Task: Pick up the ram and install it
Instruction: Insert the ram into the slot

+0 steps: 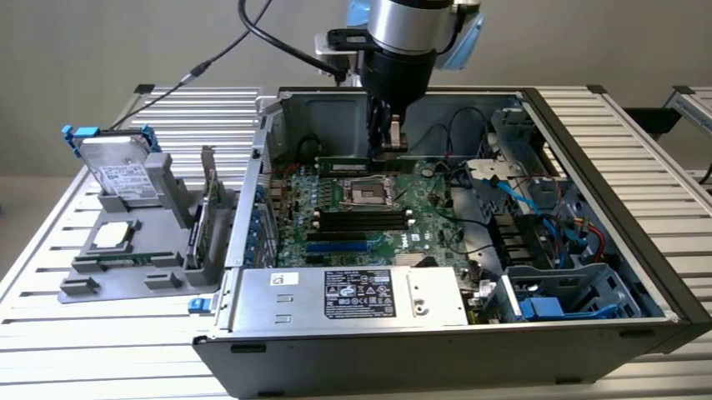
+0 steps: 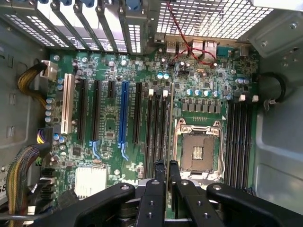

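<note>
Nearest, in the exterior view, the white label (image 1: 358,293) on the power supply (image 1: 256,304) carries print too small to be read. Farther back, at twelve o'clock of the CPU socket (image 1: 368,193), the ram (image 1: 345,163) is clamped in the gripper (image 1: 388,150), seemingly near its three-o'clock end. If pressed unevenly, it could be tilted and jammed in a slot (image 1: 362,220).

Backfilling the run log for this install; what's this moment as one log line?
hand: shut on long thin green circuit-board ram stick | place: over green motherboard inside open dark computer case
</note>
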You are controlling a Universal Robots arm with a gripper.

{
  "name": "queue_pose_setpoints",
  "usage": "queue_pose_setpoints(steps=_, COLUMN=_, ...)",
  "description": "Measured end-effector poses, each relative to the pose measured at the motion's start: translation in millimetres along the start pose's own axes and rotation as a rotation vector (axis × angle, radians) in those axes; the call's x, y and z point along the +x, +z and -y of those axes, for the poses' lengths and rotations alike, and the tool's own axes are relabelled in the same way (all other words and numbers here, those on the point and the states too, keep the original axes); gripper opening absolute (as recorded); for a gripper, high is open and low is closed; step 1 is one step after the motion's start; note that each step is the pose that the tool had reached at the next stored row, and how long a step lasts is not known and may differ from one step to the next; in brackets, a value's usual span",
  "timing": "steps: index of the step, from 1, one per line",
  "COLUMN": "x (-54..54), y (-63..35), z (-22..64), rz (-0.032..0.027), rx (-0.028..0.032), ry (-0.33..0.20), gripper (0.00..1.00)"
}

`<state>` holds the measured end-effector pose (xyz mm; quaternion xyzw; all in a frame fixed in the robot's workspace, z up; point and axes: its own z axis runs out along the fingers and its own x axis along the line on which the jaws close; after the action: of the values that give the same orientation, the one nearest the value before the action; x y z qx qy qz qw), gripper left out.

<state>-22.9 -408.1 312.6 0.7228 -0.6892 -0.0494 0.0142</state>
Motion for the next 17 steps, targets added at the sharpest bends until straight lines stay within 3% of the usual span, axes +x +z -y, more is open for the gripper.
queue_pose_setpoints(steps=17, x=-4.3, y=31.0, z=3.0, rz=-0.0002, rx=-0.0002, ry=-0.004, gripper=0.14)
